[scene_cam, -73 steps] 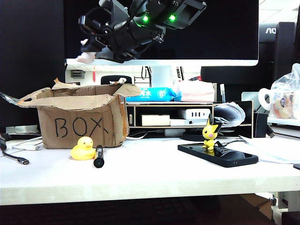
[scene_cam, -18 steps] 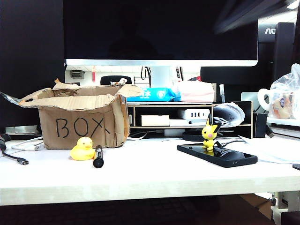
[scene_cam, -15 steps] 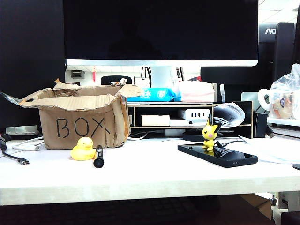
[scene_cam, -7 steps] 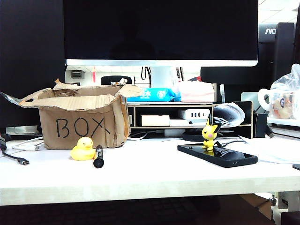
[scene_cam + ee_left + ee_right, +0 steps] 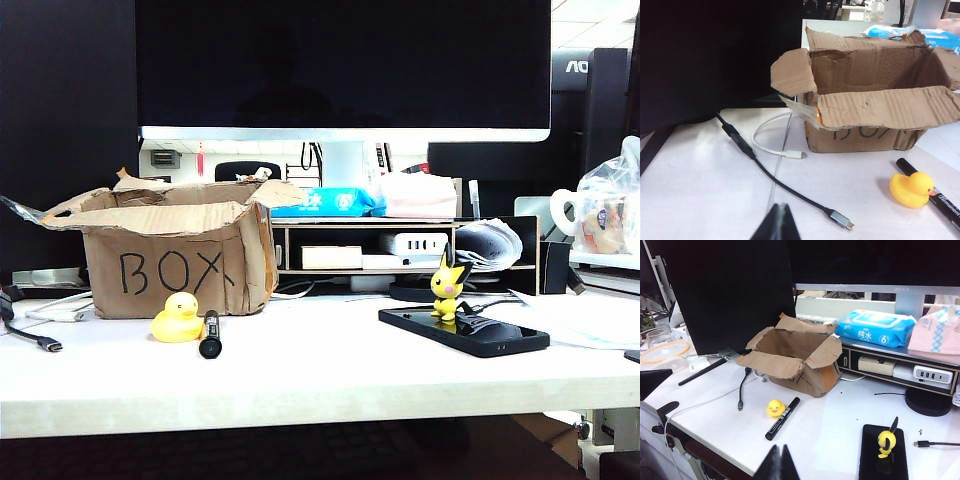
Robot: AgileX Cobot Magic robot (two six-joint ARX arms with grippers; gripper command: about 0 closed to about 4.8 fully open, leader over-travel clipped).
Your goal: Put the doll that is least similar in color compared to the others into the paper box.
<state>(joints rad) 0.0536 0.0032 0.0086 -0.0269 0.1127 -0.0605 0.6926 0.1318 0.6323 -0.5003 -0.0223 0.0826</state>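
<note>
- Black, pressed together into one point: the left gripper (image 5: 778, 222) shows only as joined fingertips at the near edge of its wrist view, above the white table (image 5: 700, 190), well short of the paper box (image 5: 875, 107) and holding nothing.
- The right gripper (image 5: 777, 463) looks the same in its own wrist view, its tips shut and empty, high over the table's near edge and far from the box (image 5: 795, 360). Neither gripper shows in the exterior view.
- Nearest the box's front lie a black cable with a metal plug (image 5: 790, 192), a white cable (image 5: 772, 145), the yellow duck (image 5: 911, 189) and a black marker (image 5: 935, 197); duck and marker sit just beside each other (image 5: 178, 318) (image 5: 210, 334), in front of the box's lettered face.
- The box (image 5: 175, 255) stands open, its ragged flaps folded outward; the front flap hangs over part of the handwriting in the left wrist view.
- The doll is not visible in any view; the parts of the box's inside that show are bare cardboard, and the floor is hidden by the flaps, so I cannot tell where it lies.
- Well to the side of the box, a yellow pointy-eared figure (image 5: 449, 287) stands on a black phone (image 5: 465, 331).
- Behind the box rises a big dark monitor (image 5: 340, 65); beside it, a shelf carries a blue wipes pack (image 5: 322, 201) and a pink pack (image 5: 418, 195).
</note>
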